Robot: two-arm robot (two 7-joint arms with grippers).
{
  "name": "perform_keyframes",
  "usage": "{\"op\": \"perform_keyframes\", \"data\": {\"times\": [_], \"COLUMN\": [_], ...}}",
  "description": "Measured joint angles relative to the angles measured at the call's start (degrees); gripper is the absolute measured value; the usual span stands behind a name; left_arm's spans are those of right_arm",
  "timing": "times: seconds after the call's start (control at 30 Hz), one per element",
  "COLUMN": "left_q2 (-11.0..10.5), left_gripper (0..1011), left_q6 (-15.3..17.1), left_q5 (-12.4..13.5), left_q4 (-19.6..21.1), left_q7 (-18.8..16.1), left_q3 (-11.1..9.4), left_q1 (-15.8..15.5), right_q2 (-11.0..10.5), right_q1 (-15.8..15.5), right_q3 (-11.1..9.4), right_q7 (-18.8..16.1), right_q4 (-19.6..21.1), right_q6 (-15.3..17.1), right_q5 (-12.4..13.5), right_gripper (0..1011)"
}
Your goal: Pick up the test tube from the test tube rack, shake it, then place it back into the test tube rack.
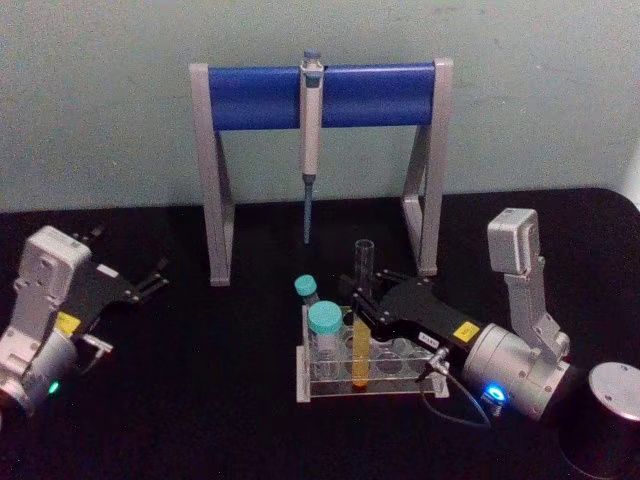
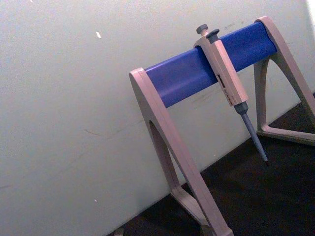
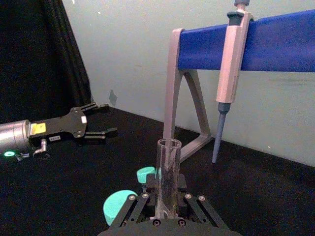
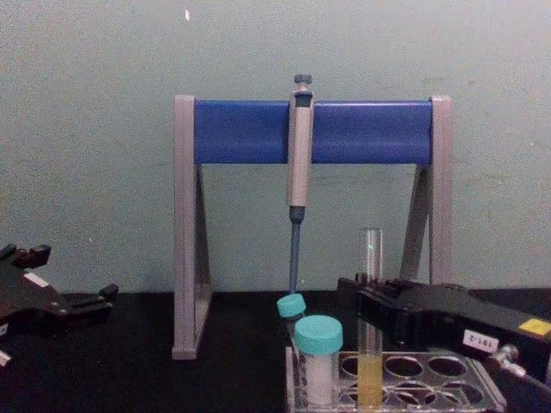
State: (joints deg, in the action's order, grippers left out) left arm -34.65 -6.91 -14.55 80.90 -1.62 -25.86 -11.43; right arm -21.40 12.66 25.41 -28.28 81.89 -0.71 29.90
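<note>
Near the middle of the black table [image 1: 200, 410] stands the test tube rack [image 1: 330, 392], a low clear plate with round holes. The test tube [image 4: 370, 258] stands upright in one hole of its front row, and the yellow-orange liquid fills the lower part, down inside the rack. The right gripper [image 1: 358, 298] reaches in from the right side, low over the rack, and its fingers are closed on the test tube, one on each side of the glass, above the liquid. In the right wrist view the open mouth of the tube rises above the fingers. Just left of the tube, in the same rack, stands a short vial with a teal cap [image 1: 324, 330], and behind it leans a small slanted tube with a teal cap [image 1: 306, 288]. Behind the rack is the grey and blue pipette stand [image 1: 260, 95], with a pipette [image 1: 311, 140] hanging from its bar, tip downward. The left gripper [image 1: 130, 262] rests well apart at the left side of the table, its fingers spread and holding nothing.
</note>
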Motion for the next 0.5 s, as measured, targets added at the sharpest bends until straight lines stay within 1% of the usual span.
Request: {"op": "perform_keyframes", "data": {"times": [0.3, 0.5], "left_q2": [0.00, 0.00], "left_gripper": [1001, 1001], "left_q6": [0.00, 0.00], "left_q5": [0.00, 0.00], "left_q4": [0.00, 0.00], "left_q7": [0.00, 0.00], "left_q3": [0.00, 0.00], "left_q1": [0.00, 0.00], "right_q2": [-0.27, -0.94], "right_q1": [-0.57, -1.23], "right_q3": [0.24, 0.33], "right_q7": [-0.60, -0.70], "right_q4": [0.93, 2.15], "right_q6": [-2.13, -4.19], "right_q5": [-0.74, -2.43], "right_gripper": [233, 233]}}
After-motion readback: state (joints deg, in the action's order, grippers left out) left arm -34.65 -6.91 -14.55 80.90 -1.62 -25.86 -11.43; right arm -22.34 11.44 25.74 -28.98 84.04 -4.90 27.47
